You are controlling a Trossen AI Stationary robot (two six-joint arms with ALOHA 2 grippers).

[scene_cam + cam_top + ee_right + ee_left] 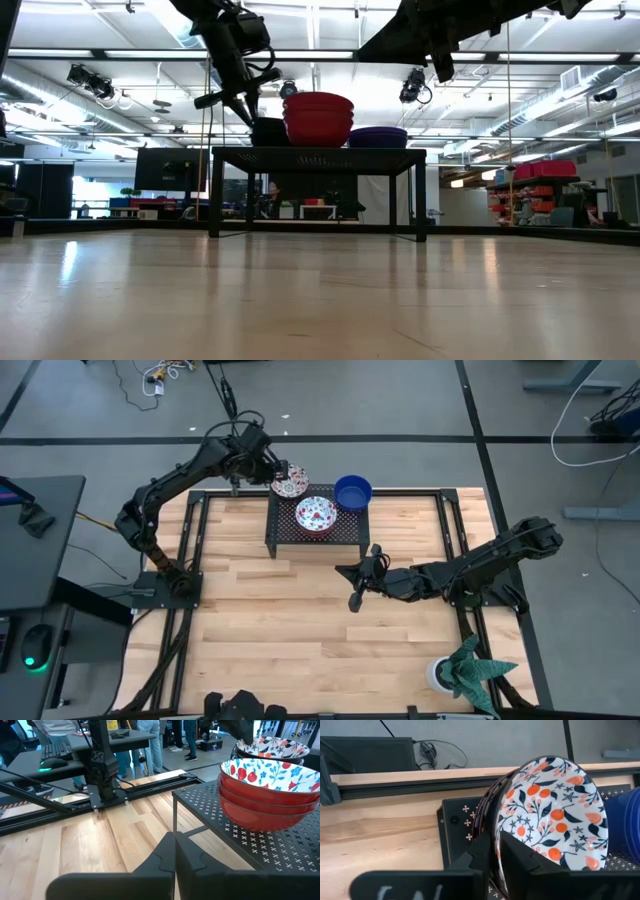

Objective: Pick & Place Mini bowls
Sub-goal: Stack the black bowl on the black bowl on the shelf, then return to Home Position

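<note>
A black perforated stand point(318, 538) sits at the table's far middle. On it are a stack of red mini bowls with floral insides point(316, 515), a cobalt blue mini bowl point(352, 492), and, at its far left corner, a stack of dark mini bowls, the top one white inside with orange and navy flowers point(291, 483). My left gripper point(496, 852) comes in from the far left and is shut on that bowl. My right gripper point(356, 600) hangs shut over bare wood on the near side of the stand, holding nothing. My left gripper has the flowered bowl's rim point(496, 837) between its two fingers, one finger inside the bowl point(525, 862) and one outside against the dark wall point(482, 855). The fingers slant down from the far left. The dark stack's bottom is at the stand's top; whether it rests there I cannot tell.
A white pot with a green plant point(462, 670) stands at the near right corner. Black rails point(448, 520) frame the wooden top. Bare wood point(270, 610) lies on the near side of the stand. People stand in the room beyond the table.
</note>
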